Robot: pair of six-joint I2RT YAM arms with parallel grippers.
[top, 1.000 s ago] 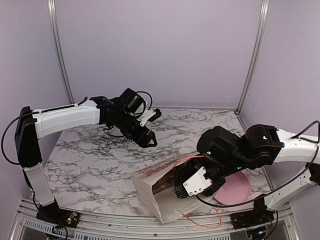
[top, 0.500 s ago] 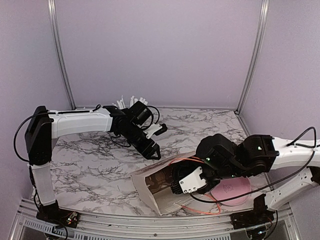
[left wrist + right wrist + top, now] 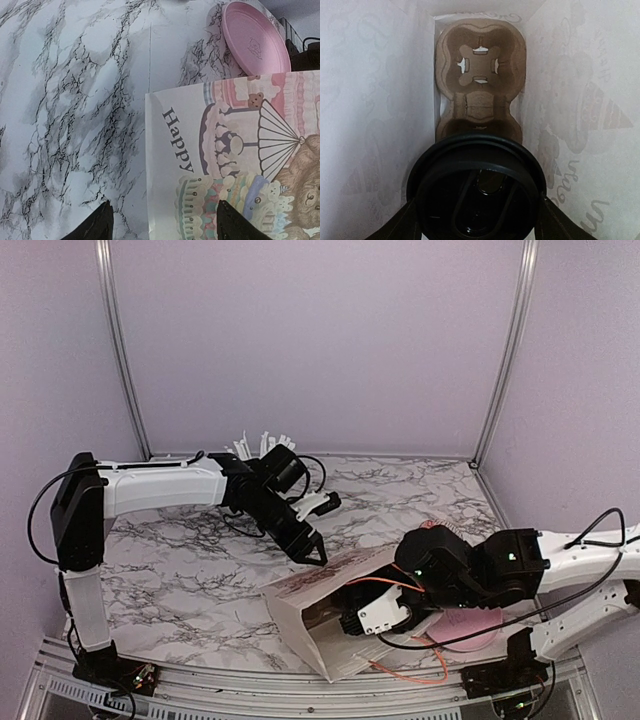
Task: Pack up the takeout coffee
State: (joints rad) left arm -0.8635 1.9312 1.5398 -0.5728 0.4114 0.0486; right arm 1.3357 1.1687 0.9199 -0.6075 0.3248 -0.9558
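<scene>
The takeout coffee shows in the right wrist view as a black cup with its round black lid (image 3: 475, 190), held between my right gripper (image 3: 476, 220) fingers (image 3: 402, 227). It is inside the printed paper bag (image 3: 375, 100), just in front of the brown cardboard cup tray (image 3: 479, 85) at the bag's far end. In the top view the right gripper (image 3: 353, 616) reaches into the bag (image 3: 310, 592) and the cup is hidden. My left gripper (image 3: 313, 553) is open and empty over the bag's upper edge (image 3: 225, 150), its fingertips (image 3: 97, 226) astride that edge.
A pink plate (image 3: 472, 625) lies right of the bag, also in the left wrist view (image 3: 255, 37). An orange cord (image 3: 412, 673) trails from the bag's mouth. A black cup of white straws (image 3: 262, 443) stands at the back behind the left arm.
My right gripper has pushed the cup lower and deeper into the bag. My left gripper has come down and right to the bag's upper edge.
</scene>
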